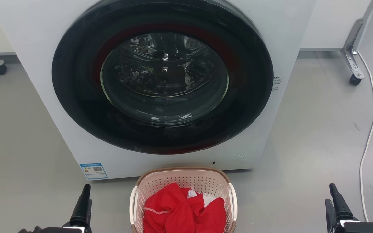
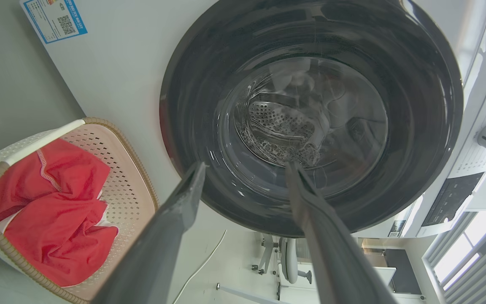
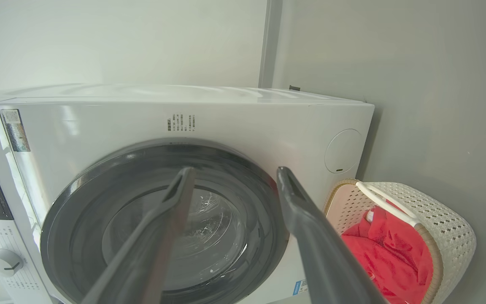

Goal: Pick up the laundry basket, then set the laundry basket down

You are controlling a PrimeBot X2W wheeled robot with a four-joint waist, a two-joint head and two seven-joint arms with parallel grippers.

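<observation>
Basket on the floor, both grippers empty.
The laundry basket (image 1: 186,182), holding red clothing (image 1: 176,210), stood on the floor (image 1: 303,145) just before the bottom front edge of the washer (image 1: 37,64). It sat between the left gripper (image 2: 246,166) and the right gripper (image 3: 235,171), both with fingers spread and grasping nothing.

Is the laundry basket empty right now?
No, the laundry basket holds crumpled red clothing, with a bit of white fabric showing among it.
</observation>
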